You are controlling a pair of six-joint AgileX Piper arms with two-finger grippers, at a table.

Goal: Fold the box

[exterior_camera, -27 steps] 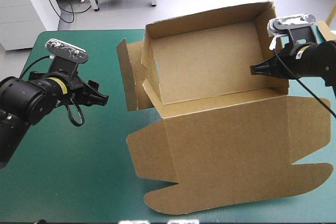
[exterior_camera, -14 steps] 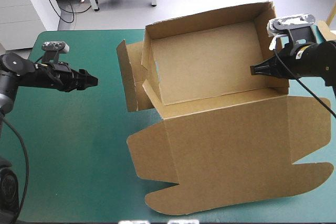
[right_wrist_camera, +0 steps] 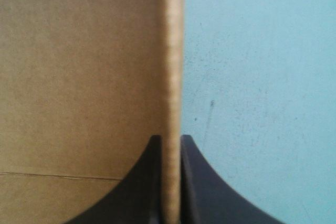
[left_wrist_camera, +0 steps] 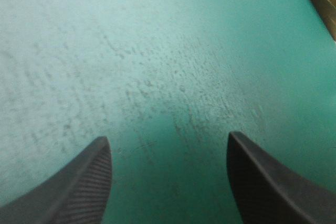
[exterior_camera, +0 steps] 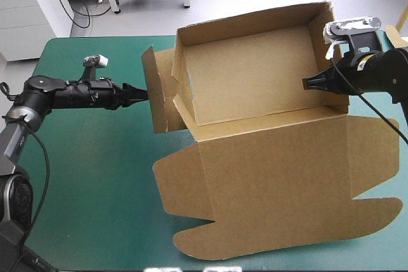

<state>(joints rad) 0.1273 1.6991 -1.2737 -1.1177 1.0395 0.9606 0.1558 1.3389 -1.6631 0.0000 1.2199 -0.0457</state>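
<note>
Box (exterior_camera: 255, 87) of plain brown board, its right side clamped by right gripper (right_wrist_camera: 170, 139).

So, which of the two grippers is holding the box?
The right gripper, shut on the box wall; the left gripper is open, over the teal-green cover.

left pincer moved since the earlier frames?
Yes. The left pincer has travelled across the teal-green cover toward the box, its tip now close to the box's loose left flap; the box itself has stayed put.
</note>
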